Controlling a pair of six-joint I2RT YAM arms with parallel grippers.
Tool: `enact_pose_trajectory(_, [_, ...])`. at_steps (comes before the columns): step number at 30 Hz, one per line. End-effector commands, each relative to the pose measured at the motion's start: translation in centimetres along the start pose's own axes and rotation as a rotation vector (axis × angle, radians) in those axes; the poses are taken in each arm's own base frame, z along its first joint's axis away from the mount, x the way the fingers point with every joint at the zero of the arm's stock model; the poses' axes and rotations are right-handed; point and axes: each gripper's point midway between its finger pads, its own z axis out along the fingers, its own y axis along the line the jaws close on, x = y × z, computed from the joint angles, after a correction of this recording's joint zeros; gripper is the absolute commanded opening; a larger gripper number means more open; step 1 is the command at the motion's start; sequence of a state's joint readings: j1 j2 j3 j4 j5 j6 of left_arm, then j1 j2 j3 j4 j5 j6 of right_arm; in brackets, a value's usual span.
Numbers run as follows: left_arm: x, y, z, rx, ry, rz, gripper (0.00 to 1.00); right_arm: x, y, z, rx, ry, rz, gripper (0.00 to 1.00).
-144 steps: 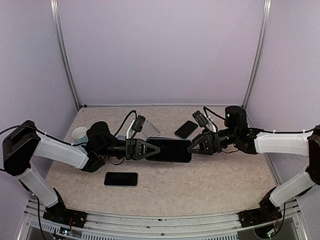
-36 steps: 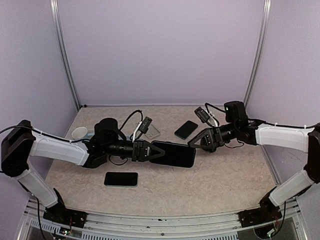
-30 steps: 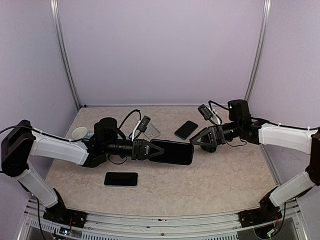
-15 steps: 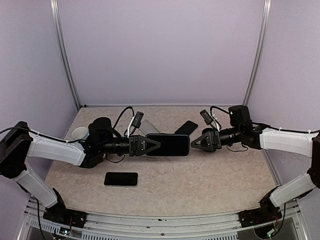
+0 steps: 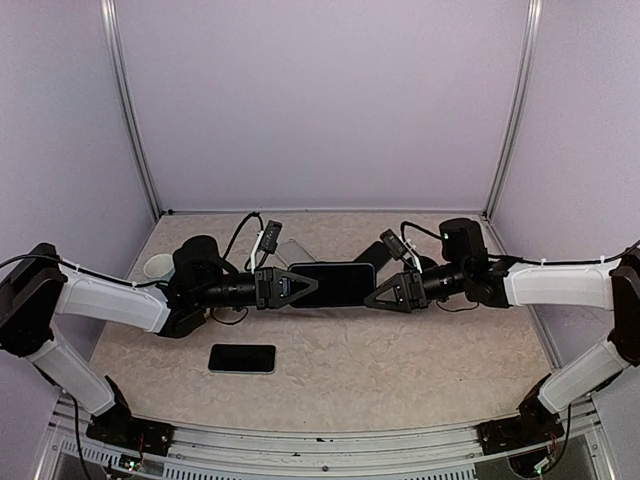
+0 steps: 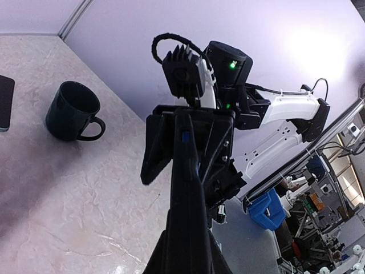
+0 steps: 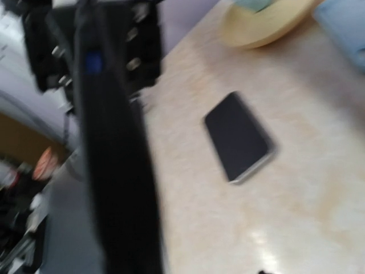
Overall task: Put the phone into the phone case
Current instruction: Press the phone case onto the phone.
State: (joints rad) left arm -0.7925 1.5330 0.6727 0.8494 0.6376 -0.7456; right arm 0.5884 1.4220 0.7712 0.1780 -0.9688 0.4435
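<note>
left claw is pinched down narrow on one end of a black slab, holding it tilted up on its long edge and up off the counter. honestly can't tell if the slab is the phone, the case, or both together. in the left wrist view it's edge-on, running straight out from between the fingers.

right claw sits at the slab's other end, tip to tip with the left one. its own camera is all blur with the slab's edge filling the left side, so i can't tell if those jaws are gripping it or just standing around it.

another phone lies screen-up on the counter, on the near side of the left claw and well below the slab. just behind the right claw there's a second dark phone, partly hidden. behind the left claw is a pale flat piece, and a pale cup sits back by that arm's elbow. a dark mug shows up off to the side in the left wrist view.
</note>
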Motion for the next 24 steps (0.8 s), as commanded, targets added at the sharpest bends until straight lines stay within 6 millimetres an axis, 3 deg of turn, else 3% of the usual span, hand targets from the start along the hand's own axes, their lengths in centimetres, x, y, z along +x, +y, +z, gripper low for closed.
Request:
enact_pose_trajectory(1, [-2.8, -2.8, 0.0, 0.081, -0.102, 0.083, 0.00, 0.0, 2.3, 0.7, -0.109, 0.004, -0.052, 0.54])
enact_pose_trajectory(3, [-2.9, -2.7, -0.1, 0.078, -0.106, 0.083, 0.00, 0.0, 2.9, 0.5, -0.132, -0.003, -0.064, 0.53])
enact_pose_trajectory(8, [-2.7, -2.7, 0.0, 0.086, -0.104, 0.075, 0.00, -0.2, 3.2, 0.4, -0.148, -0.009, -0.071, 0.38])
enact_pose_trajectory(13, [-2.5, -2.4, 0.1, 0.088, -0.099, 0.062, 0.00, -0.3, 3.3, 0.6, -0.171, -0.007, -0.056, 0.16])
enact_pose_trajectory(18, [-2.1, -2.2, 0.1, 0.084, -0.087, 0.057, 0.00, -0.2, 3.2, 0.8, -0.182, 0.000, -0.042, 0.00])
enact_pose_trajectory(24, [-1.3, -1.7, 0.2, 0.072, -0.052, 0.045, 0.06, -0.1, 2.5, 0.4, -0.088, 0.015, -0.129, 0.00])
